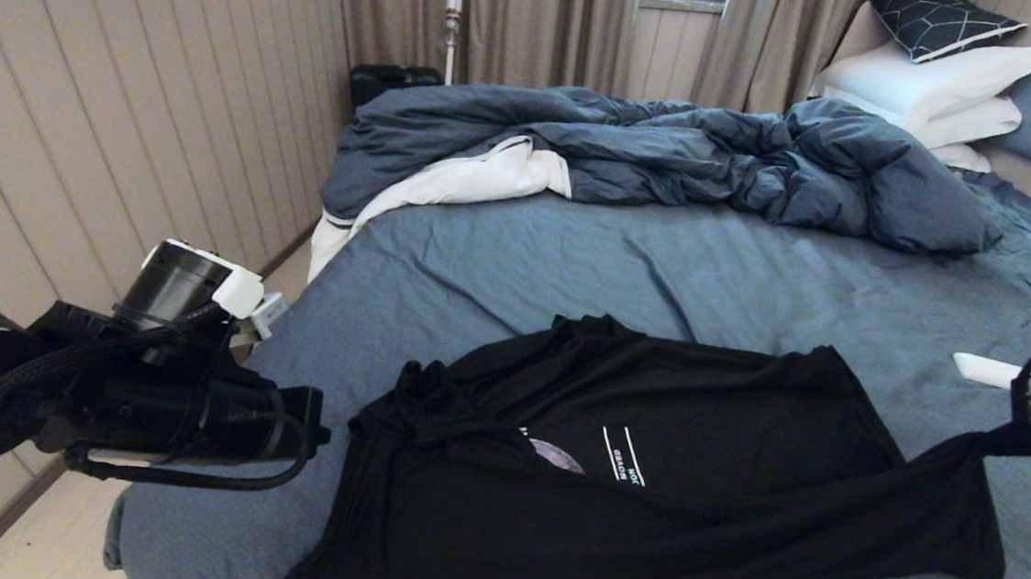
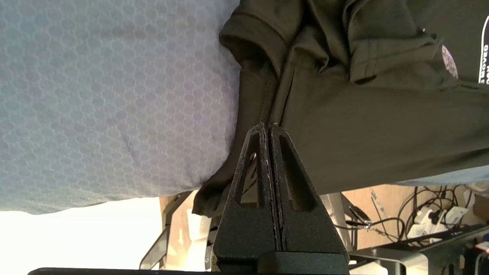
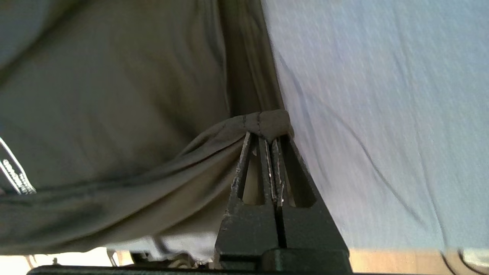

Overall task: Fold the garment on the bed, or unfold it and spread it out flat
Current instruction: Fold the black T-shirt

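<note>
The garment [image 1: 697,433], a black T-shirt showing part of its grey moon print and two white lines, lies rumpled across the near part of the bed [image 1: 665,264]. My right gripper [image 1: 1005,441] is at the right edge, shut on a bunched hem corner [image 3: 263,122] and lifting it off the sheet [image 3: 382,114] into a taut ridge. My left arm [image 1: 193,411] reaches to the shirt's left edge. There my left gripper [image 2: 269,126] is shut, with none of the garment [image 2: 382,126] in its tips.
A rumpled dark blue duvet [image 1: 673,155] with white lining fills the far side of the bed, with white pillows [image 1: 937,74] at the headboard. A small white object [image 1: 988,368] lies near the right arm. A panelled wall [image 1: 79,108] stands close on the left.
</note>
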{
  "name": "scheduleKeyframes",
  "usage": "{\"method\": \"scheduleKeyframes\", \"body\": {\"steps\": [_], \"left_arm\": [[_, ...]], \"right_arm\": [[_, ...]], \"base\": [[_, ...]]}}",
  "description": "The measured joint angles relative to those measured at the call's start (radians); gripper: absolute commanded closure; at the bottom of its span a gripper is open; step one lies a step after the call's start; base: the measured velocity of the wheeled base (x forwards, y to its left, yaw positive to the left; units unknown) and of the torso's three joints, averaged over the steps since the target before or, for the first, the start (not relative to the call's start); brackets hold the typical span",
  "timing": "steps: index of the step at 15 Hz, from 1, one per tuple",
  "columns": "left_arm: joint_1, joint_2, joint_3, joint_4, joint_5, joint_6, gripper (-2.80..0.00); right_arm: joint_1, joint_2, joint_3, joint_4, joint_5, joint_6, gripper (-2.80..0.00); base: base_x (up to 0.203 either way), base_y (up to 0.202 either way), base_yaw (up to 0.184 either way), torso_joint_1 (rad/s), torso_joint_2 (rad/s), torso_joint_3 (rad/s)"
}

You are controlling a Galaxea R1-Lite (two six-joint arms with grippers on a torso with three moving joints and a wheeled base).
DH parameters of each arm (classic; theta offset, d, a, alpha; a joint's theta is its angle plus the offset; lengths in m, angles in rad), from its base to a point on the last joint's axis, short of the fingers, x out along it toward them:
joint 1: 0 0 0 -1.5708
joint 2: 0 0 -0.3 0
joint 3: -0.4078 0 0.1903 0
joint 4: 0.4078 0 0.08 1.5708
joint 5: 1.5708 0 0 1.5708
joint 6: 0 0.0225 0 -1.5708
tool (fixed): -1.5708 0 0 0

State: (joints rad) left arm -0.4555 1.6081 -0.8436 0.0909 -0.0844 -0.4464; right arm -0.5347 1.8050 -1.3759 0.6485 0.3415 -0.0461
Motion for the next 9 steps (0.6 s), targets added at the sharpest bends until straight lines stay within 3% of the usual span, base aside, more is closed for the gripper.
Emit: {"method": "scheduleKeyframes", "body": {"steps": [4, 5, 9], "left_arm": [[0.011, 0.007, -0.033, 0.0, 0.002, 0.003, 0.0], [0.016, 0.008, -0.039, 0.001, 0.001, 0.002, 0.0], [0.028, 0.01, -0.068, 0.001, -0.003, -0.003, 0.0]], "right_arm": [[0.037, 0.084, -0.034, -0.002, -0.004, 0.005, 0.0], [0.043, 0.096, -0.035, -0.002, -0.006, 0.005, -2.8], [0.05, 0.109, -0.025, -0.004, -0.007, 0.008, -2.8]], "base": [[0.0, 0.0, 0.0, 0.0, 0.0, 0.0], [0.0, 0.0, 0.0, 0.0, 0.0, 0.0], [0.0, 0.0, 0.0, 0.0, 0.0, 0.0]]}}
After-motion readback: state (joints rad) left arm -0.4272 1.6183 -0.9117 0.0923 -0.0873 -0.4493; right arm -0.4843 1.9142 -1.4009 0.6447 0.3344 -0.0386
